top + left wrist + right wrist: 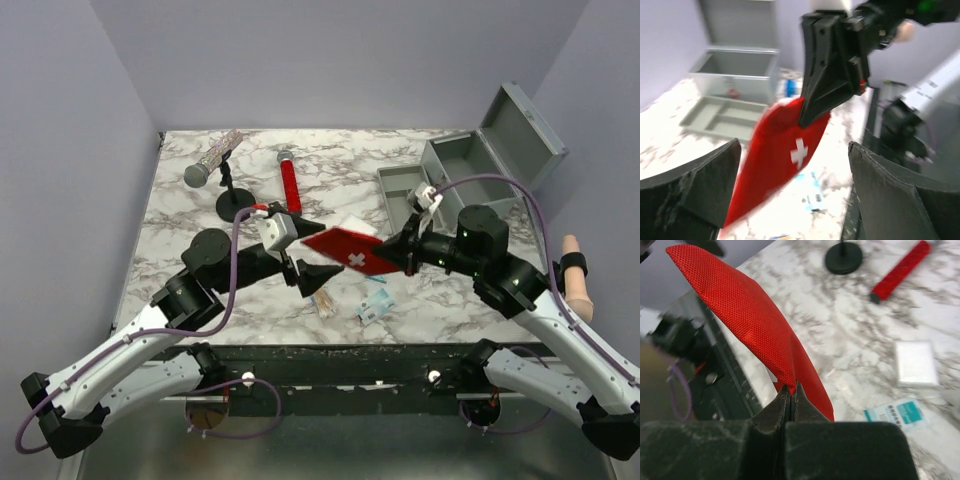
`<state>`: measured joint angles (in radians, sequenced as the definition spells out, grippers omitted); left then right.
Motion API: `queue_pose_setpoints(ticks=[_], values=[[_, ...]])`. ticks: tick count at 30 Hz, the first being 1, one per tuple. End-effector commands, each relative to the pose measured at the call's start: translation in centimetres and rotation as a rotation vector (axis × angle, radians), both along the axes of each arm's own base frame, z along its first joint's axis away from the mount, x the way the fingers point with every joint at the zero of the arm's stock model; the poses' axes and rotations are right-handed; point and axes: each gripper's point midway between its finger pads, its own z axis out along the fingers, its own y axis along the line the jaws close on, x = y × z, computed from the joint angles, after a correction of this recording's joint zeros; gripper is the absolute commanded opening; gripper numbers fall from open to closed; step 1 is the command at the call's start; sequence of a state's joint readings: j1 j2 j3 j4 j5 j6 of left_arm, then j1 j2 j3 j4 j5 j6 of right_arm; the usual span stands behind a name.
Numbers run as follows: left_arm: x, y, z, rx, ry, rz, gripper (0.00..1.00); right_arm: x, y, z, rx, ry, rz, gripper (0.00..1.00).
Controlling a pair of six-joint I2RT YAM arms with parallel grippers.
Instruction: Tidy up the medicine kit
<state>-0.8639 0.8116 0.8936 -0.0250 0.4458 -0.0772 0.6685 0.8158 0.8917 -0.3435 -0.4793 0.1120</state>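
— Marbled worktop (172, 218), grey walls round it. Where's the medicine kit (520, 135)?
— Far right corner, lid up. Its divided tray (405, 187) lies out on the worktop just beside it, on the near-left side.
— Grippers?
— My right gripper (791, 390) is pinched tight on one edge of the red pouch (345, 250), holding it clear of the surface. My left gripper (794, 150) stands wide, the pouch's free end between its fingers. White cross faces my left wrist camera.
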Motion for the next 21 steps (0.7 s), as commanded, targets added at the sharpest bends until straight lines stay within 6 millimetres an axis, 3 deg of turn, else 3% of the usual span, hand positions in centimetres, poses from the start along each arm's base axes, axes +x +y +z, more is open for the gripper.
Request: queue_pose_setpoints(ticks=[1, 4, 7, 11, 15, 21], values=[[6.5, 5.3, 1.8, -0.177, 0.038, 0.496, 0.99, 8.7, -3.9, 2.2, -0.058, -0.015, -0.530, 0.01], [8.7, 8.8, 1.1, -0.229, 0.087, 0.723, 0.99, 13.0, -7.3, 3.3, -0.114, -0.014, -0.820, 0.01], [9.2, 10.2, 0.4, -0.286, 0.146, 0.803, 0.99, 17.1, -10.8, 3.8, -0.158, 0.015, -1.027, 0.01], [9.0, 9.0, -0.8, -0.280, 0.192, 0.759, 0.99, 22.0, -16.5, 4.5, -0.178, 0.048, -1.237, 0.01], [9.0, 7.9, -2.6, -0.255, 0.238, 0.726, 0.99, 24.7, -21.6, 5.5, -0.207, 0.022, -1.410, 0.01], [8.2, 7.3, -3.9, -0.248, 0.267, 0.674, 0.99, 28.1, -24.5, 6.0, -0.326, -0.077, -1.458, 0.01]])
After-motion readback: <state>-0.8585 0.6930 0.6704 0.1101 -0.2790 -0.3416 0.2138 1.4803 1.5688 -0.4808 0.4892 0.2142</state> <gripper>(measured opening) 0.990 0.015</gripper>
